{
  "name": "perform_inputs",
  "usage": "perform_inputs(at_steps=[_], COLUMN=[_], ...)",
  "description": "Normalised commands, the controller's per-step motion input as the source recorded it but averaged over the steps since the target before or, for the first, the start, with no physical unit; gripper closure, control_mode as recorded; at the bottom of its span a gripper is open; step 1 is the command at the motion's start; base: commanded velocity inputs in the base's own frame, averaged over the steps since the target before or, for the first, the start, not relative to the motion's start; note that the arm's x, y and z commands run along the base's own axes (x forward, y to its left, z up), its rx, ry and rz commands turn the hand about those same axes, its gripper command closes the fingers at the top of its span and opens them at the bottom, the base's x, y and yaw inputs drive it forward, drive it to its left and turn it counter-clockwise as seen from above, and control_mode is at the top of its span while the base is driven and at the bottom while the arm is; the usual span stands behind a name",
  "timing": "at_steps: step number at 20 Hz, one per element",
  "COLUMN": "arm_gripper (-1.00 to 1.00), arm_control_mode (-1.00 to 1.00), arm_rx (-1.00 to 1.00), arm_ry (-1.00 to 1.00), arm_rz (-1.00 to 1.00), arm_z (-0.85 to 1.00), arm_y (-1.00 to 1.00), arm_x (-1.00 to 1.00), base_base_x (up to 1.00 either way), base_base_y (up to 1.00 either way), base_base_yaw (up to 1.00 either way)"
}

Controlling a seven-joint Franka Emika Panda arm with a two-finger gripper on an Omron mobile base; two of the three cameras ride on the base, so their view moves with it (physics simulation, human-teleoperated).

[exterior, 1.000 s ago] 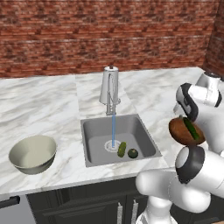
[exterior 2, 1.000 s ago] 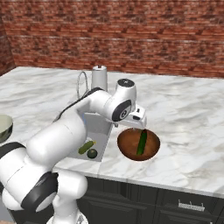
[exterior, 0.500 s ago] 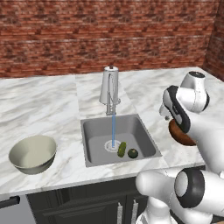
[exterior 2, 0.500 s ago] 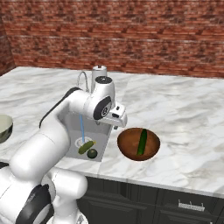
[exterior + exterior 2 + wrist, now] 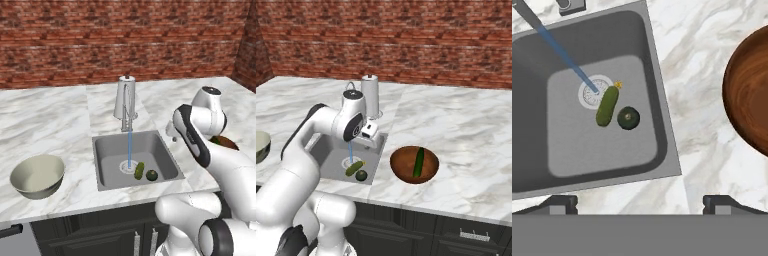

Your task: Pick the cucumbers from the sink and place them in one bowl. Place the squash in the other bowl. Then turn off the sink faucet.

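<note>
Light green cucumber (image 5: 607,106) – on sink (image 5: 572,145) floor beside drain, below and ahead of pincer (image 5: 640,202) | squash (image 5: 628,118) – just beside it | long cucumber (image 5: 419,162) – in wooden bowl (image 5: 406,172), on counter (image 5: 466,140) to the pincer's side | pincer – spread wide, empty | faucet (image 5: 370,95) – running

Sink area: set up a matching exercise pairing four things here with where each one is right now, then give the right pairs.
1. long dark green cucumber
2. short light green cucumber
3. small round dark green squash
4. deep pale grey-beige bowl

A. in the grey steel sink, beside the drain
B. on the counter left of the sink
C. in the shallow reddish-brown wooden bowl
D. in the sink, next to the short cucumber

Pairs: 1-C, 2-A, 3-D, 4-B
</note>
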Motion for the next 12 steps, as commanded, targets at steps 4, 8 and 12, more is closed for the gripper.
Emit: perform_inputs(at_steps=[4,8,12], arm_gripper=[-1.00,-1.00,-1.00], arm_control_mode=[-1.00,-1.00,-1.00], arm_rx=[0.06,0.02,0.00], arm_ry=[0.00,0.00,0.00], arm_rz=[0.00,0.00,0.00], arm_z=[-0.04,-0.21,-0.31], arm_y=[0.56,0.45,0.38], arm_x=[-0.06,0.00,0.00], base_base_x=[0.00,0.00,0.00], base_base_y=[0.00,0.00,0.00], base_base_yaw=[0.00,0.00,0.00])
